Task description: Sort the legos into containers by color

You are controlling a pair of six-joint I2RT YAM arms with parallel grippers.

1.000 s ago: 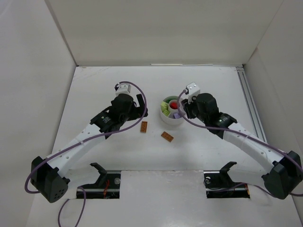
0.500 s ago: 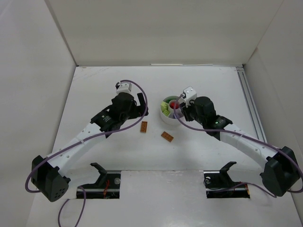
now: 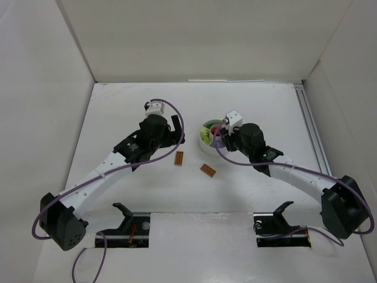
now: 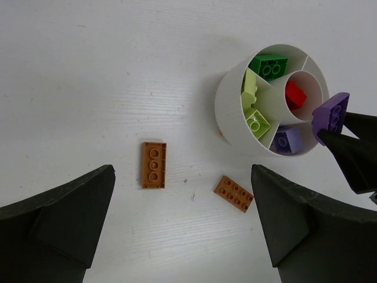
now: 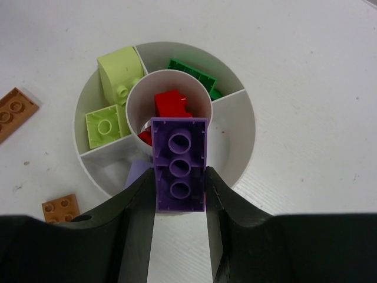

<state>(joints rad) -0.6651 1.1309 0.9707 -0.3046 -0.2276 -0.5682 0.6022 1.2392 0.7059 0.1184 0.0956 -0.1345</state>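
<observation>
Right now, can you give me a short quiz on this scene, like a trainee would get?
1. True or false: the left claw grips something.
2. What colour is the Lego brick in the right claw? A red, B purple, C green.
3. How many orange-brown Lego bricks lie outside the white tub?
Key: 1 false; 2 B; 3 two.

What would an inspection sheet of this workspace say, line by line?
Surface: white table, few small specks.
Job's things: round white plastic tub holds green brick, yellow-green bricks, red brick; two orange-brown flat bricks lie outside it.
Clutter: nothing seen.
Grippers: left gripper open, empty; right gripper fingers shut on purple plastic brick over the tub's edge.
Cables: purple cable along each arm.
Surroundings: white walls.
</observation>
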